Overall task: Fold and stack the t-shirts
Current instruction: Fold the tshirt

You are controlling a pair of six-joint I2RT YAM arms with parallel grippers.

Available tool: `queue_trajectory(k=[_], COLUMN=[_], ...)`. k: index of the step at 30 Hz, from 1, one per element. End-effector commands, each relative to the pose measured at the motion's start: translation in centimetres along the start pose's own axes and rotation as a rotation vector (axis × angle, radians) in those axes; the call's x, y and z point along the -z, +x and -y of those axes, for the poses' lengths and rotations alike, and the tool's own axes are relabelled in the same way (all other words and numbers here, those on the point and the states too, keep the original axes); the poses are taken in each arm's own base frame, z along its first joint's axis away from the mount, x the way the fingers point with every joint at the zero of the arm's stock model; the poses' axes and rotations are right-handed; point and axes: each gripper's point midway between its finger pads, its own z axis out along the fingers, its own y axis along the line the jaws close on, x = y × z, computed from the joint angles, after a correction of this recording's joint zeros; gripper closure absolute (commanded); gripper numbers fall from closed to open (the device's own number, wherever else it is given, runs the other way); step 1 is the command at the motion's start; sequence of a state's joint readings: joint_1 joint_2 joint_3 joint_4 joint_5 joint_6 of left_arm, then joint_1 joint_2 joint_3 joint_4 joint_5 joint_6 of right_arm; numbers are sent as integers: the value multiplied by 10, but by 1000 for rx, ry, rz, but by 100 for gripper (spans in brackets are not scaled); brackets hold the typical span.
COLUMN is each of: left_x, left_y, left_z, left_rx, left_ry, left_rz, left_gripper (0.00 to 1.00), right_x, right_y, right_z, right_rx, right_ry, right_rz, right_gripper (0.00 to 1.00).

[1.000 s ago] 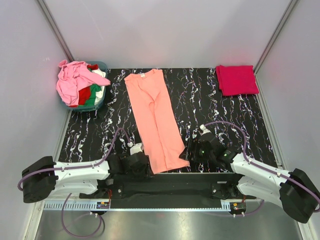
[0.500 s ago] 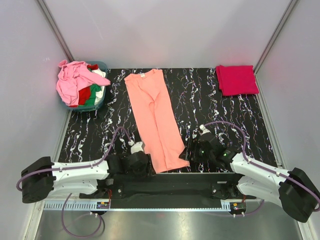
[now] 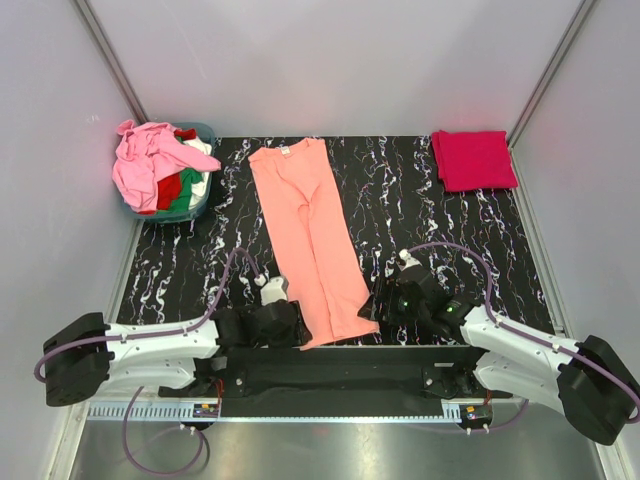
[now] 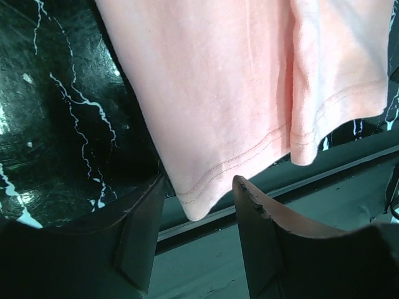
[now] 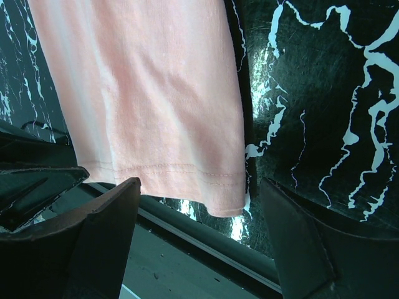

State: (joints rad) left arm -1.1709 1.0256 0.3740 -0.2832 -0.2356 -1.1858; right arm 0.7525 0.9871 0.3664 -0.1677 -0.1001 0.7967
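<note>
The salmon-orange t-shirt (image 3: pixel 308 235), folded into a long strip, lies mid-frame on the bench (image 3: pixel 450 240), hem toward the bottom. The left gripper (image 4: pixel 194 233) has its jaws partly apart around one hem corner, not pinching; the right gripper (image 5: pixel 199 240) gapes wide below the other. From above both blur into black. A light pink shirt (image 3: pixel 150 165) mostly hides the teal tub (image 3: pixel 198 210), upper left.

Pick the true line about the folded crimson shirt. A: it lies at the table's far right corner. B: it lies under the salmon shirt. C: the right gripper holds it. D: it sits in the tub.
A: the crimson shirt lies folded at the far right corner of the table, with nothing on it.
</note>
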Motion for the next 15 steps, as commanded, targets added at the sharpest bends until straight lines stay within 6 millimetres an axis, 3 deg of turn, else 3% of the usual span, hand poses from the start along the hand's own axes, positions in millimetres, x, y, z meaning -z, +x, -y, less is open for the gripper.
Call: queue_trajectory(k=[1,10,13,15], left_x=[2,1,1,1], left_y=[-14,-6,-4,-3], left_z=[19,14,12,12], left_rx=[6,32,38,38], left_ry=[43,54,56,61], left_rz=[45,23,19,21], left_gripper=[46,57,62,73], right_x=[4,4,4,4], right_y=[-17,-18,-17,-17], right_z=[-21,-21,-22,-22], right_rx=[21,21,21,23], right_ry=[-66,-67,-68,-69], right_rz=[43,46,43,44], right_gripper=[16,16,17,21])
